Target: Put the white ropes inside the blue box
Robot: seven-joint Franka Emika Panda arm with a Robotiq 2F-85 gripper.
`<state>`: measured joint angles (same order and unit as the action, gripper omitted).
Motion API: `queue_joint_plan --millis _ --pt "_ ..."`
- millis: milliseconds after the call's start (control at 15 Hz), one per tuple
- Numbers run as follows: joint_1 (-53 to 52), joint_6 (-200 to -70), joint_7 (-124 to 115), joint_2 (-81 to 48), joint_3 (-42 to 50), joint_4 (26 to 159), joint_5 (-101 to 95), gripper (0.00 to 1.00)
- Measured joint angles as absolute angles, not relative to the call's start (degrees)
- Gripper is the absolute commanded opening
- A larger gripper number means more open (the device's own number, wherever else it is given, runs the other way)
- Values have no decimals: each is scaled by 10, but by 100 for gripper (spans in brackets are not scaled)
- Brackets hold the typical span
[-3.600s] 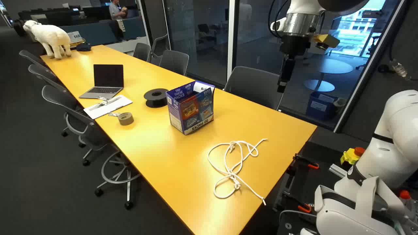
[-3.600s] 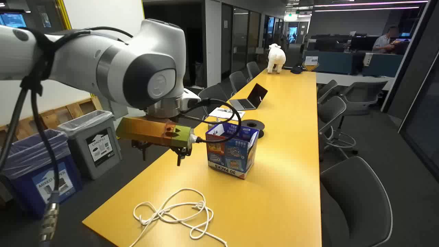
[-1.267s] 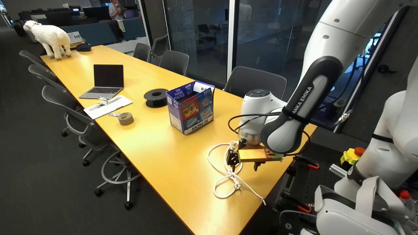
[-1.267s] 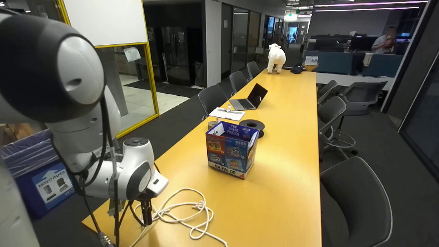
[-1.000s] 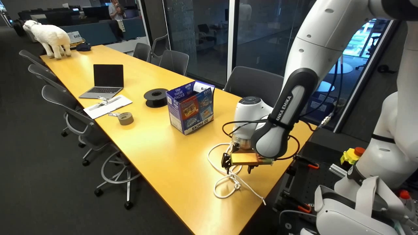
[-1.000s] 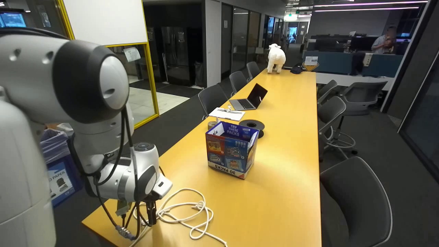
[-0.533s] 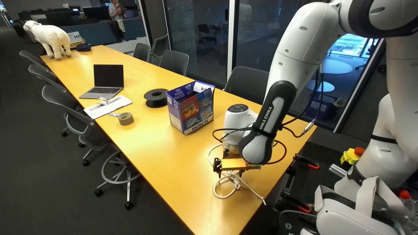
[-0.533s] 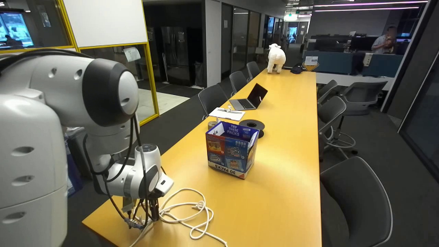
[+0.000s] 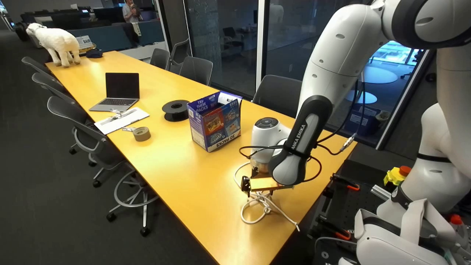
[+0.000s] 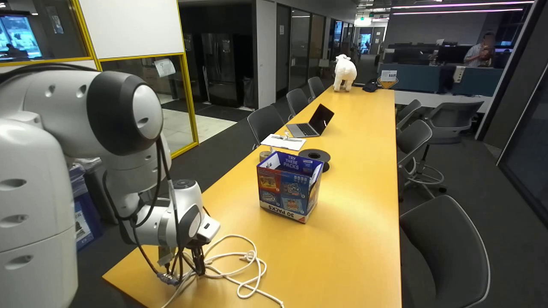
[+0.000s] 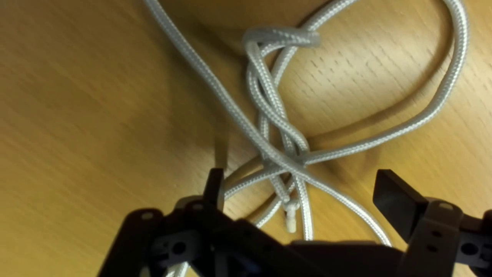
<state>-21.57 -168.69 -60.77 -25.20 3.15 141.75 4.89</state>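
The white ropes (image 9: 252,223) lie in a loose tangle on the wooden table near its robot-side end. They also show in another exterior view (image 10: 249,256) and in the wrist view (image 11: 284,163), where several strands cross with knots. My gripper (image 9: 259,194) points down over the tangle, low to the table; its arm hides part of the ropes. In the wrist view, my gripper (image 11: 301,188) has its fingers wide apart, with rope strands and a knotted end showing between them, not clamped. The blue box (image 9: 215,127), open at the top, stands upright on the table, also seen in an exterior view (image 10: 291,192).
A black spool (image 9: 176,110) stands just behind the box. A tape roll (image 9: 141,134), a clipboard (image 9: 121,120) and a laptop (image 9: 119,92) lie farther along the table. Chairs line both long sides. A white headset (image 9: 397,235) sits beside the robot base.
The arm has come down from a raised pose to low over the ropes, then shifted across the tangle. In the last half second it barely moved. Ropes and box look unmoved.
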Motion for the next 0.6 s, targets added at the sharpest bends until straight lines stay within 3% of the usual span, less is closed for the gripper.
queue_joint_plan --millis 600 --pt "-200 -1668 -595 -252 6 1415 57 100"
